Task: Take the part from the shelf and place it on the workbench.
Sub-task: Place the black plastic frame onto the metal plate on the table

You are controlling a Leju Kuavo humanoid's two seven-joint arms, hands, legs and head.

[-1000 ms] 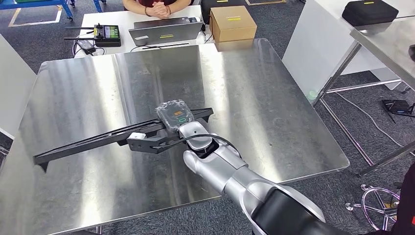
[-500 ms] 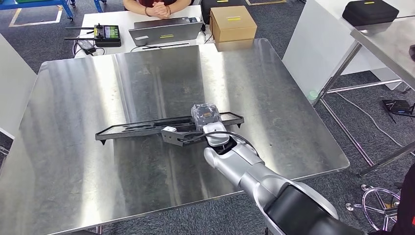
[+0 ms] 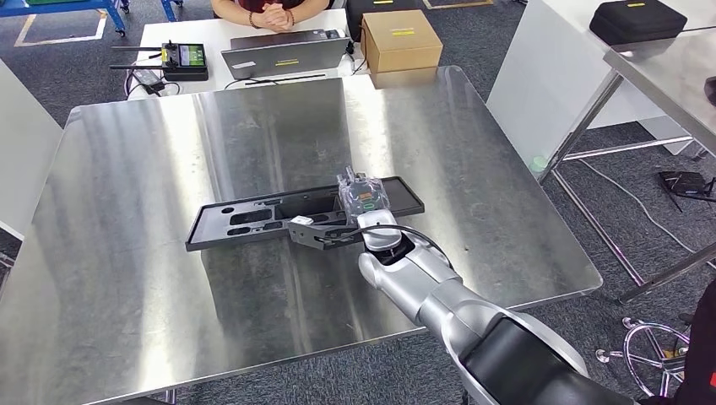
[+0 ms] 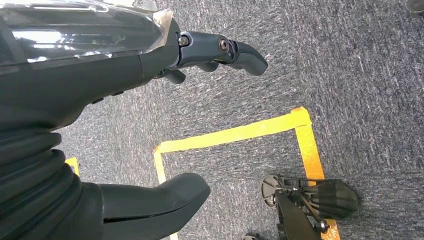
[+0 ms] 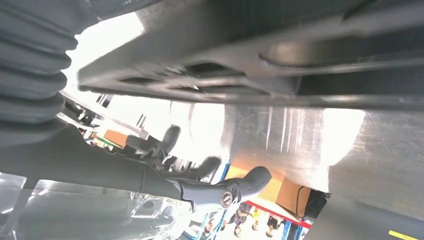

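Observation:
The part (image 3: 279,215) is a long black tray with moulded recesses. It lies face up across the middle of the steel workbench (image 3: 473,169). My right hand (image 3: 365,201), wrapped in clear plastic, sits over the part's right section. In the right wrist view the part (image 5: 280,55) is blurred, and my fingers (image 5: 250,182) stretch out well away from it, with a bright gap between. The thumb is hidden behind the part. My left hand (image 4: 100,75) hangs over grey carpet, thumb and fingers apart, holding nothing.
Beyond the workbench is a white desk with a laptop (image 3: 283,52), a cardboard box (image 3: 401,39) and a controller (image 3: 186,59); a person's clasped hands (image 3: 272,15) rest there. A second steel table (image 3: 667,67) with a black case (image 3: 637,18) stands at the right.
My right arm carried the part to the right. The part turned from on edge and slanting to flat and face up on the bench. The head view itself has not shifted.

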